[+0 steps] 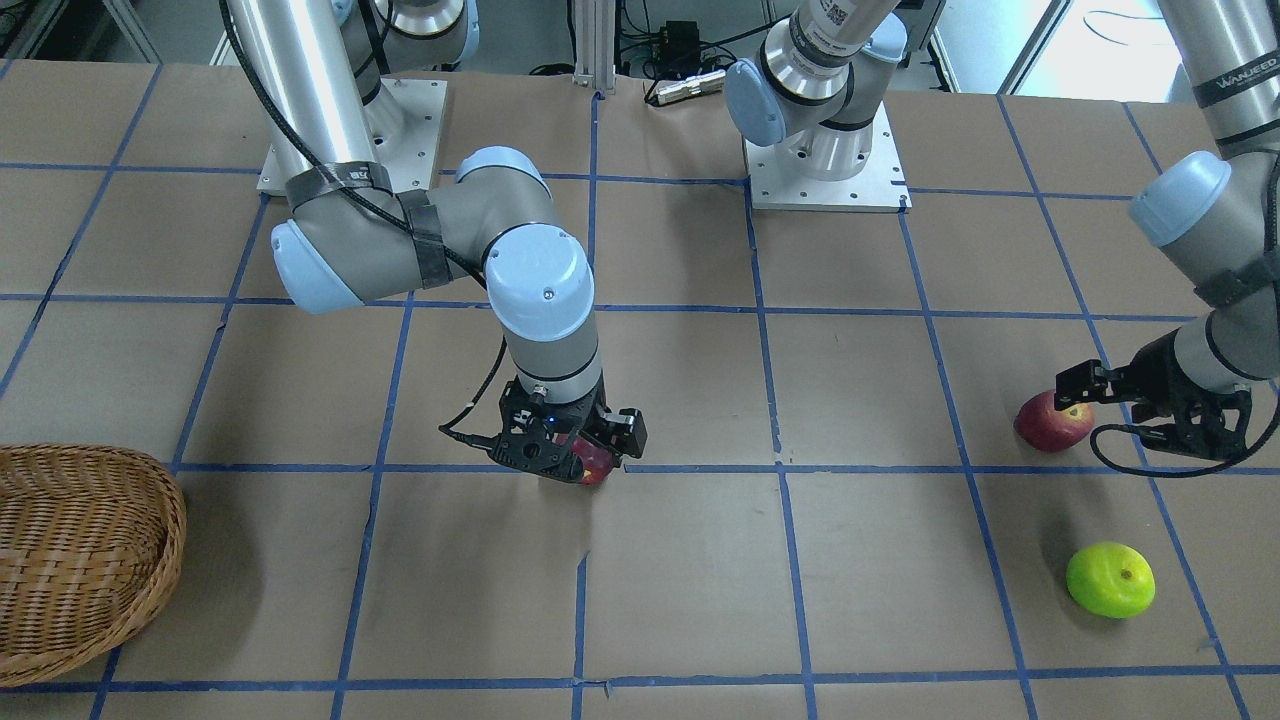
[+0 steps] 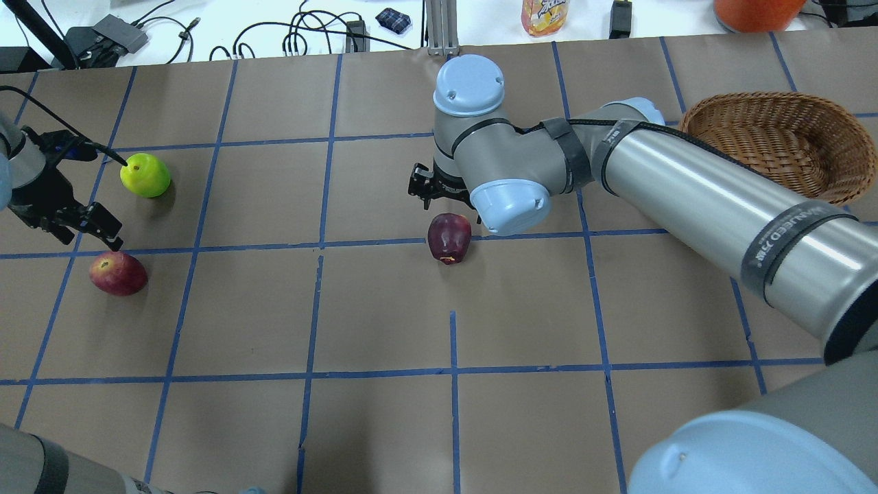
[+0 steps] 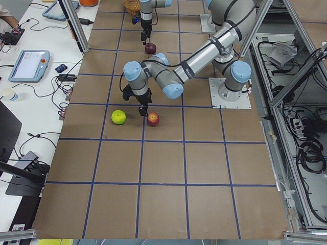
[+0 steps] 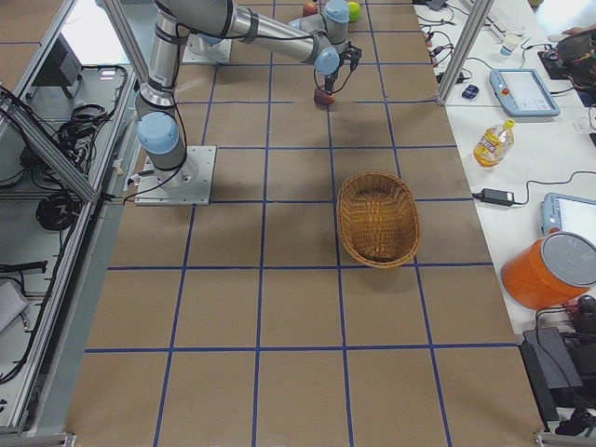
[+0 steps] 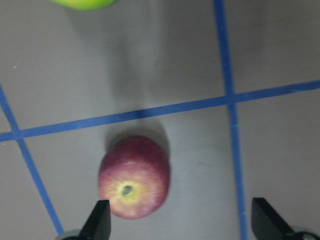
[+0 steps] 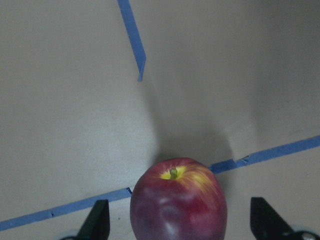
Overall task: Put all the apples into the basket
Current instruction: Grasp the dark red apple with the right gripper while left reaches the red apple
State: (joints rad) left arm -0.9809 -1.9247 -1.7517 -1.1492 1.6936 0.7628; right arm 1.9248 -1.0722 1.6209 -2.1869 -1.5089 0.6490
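One dark red apple (image 2: 449,237) lies on the table at mid-table. My right gripper (image 2: 429,189) hangs open just over it, the apple (image 6: 178,200) between the spread fingers, untouched. A second dark red apple (image 2: 118,272) and the lime-green apple (image 2: 145,175) lie at the far left. My left gripper (image 2: 89,230) is open above the table between them; in the left wrist view the red apple (image 5: 134,177) sits by the left finger, off centre, and the green apple (image 5: 82,4) is at the top edge. The wicker basket (image 2: 693,116) stands empty at the right back.
The right arm's long silver link (image 2: 720,199) spans the table beside the basket. Cables, a bottle (image 2: 545,14) and an orange container (image 2: 754,10) lie beyond the far edge. The arms' base plates (image 1: 825,165) sit on the robot's side.
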